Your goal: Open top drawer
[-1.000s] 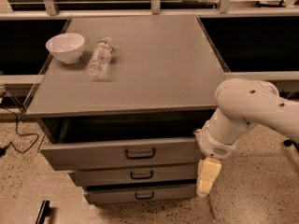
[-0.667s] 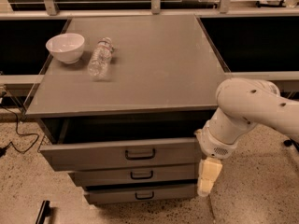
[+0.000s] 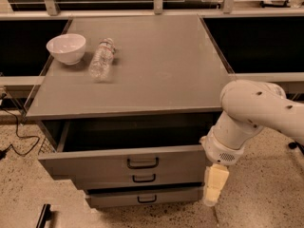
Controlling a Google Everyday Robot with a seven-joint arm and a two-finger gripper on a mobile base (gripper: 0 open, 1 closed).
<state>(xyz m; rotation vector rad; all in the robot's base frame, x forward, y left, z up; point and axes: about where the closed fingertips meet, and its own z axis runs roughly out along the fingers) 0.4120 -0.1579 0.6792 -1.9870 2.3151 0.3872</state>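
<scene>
- Top drawer (image 3: 95, 165): you see it standing open, pulled out from under the grey table top (image 3: 156, 75) toward the camera. Its long axis runs left to right across the view, and its flat front faces you
- Black loop handle (image 3: 142, 163): it sits at the middle of that front, lying level. Behind the front, the deep inside of the drawer shows as a dark hollow
- Two lower drawers (image 3: 142, 194): they are stacked directly beneath, each with a smaller black handle
- Arm (image 3: 251, 113): the white arm enters from your right edge and bends down at a rounded joint just beside the drawer's right end
- Gripper (image 3: 214, 186): the cream-coloured gripper hangs pointing straight down at the floor, just right of the drawer fronts and below the top drawer's front. You cannot tell whether it is spread or pressed together
- Table top, far left: a white bowl (image 3: 66, 48) stands upright, and a clear bottle (image 3: 101, 58) lies on its side beside it
</scene>
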